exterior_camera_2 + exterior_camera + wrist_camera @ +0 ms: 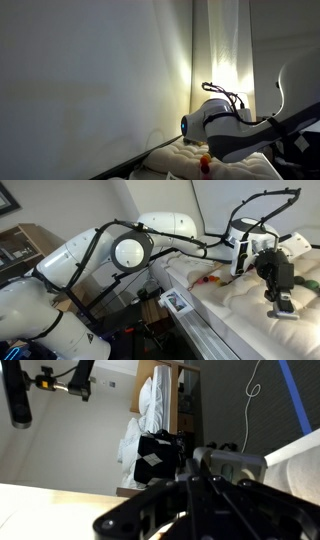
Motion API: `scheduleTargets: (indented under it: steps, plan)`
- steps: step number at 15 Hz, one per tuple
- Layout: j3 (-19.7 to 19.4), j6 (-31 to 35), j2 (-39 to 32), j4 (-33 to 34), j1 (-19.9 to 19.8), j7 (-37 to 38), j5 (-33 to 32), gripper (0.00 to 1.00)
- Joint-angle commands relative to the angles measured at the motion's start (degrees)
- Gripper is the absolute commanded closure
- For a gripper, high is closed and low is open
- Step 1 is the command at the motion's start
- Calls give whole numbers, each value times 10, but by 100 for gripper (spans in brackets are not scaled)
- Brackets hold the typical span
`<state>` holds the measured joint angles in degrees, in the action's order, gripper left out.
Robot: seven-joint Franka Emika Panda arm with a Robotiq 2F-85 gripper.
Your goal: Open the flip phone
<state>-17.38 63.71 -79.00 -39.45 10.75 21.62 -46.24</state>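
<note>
wooden furniture: seen sideways, white and dark cloth on it; wrist view only.
beads (205, 280): on the bedding (240, 310), seen in both exterior views.
phone (286, 309): small grey patch at right, at the fingertips; axis too small to tell.
gripper (283, 301): fingers together, pointing out into the room; any hold on the phone unclear.

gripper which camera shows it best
An exterior view: the gripper shows whole there, jaws shut, pointing out into the room. In an exterior view the arm fills the foreground and I can't make the gripper out. The wrist view gives only the gripper's dark parts close up, with the room beyond.
</note>
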Motion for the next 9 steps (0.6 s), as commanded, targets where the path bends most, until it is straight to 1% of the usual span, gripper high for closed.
scheduleTargets:
  steps: [1, 3, 4, 6, 9]
  plan:
    - [-26, -60, -26, 40, 8, -34, -22, 100]
    - [-29, -80, -31, 47, 8, -50, -31, 100]
    - [-25, -70, -30, 48, 7, -62, -35, 100]
    - [-5, -20, -16, 43, 3, -101, -29, 100]
    - [20, 33, 2, 50, -1, -142, -12, 100]
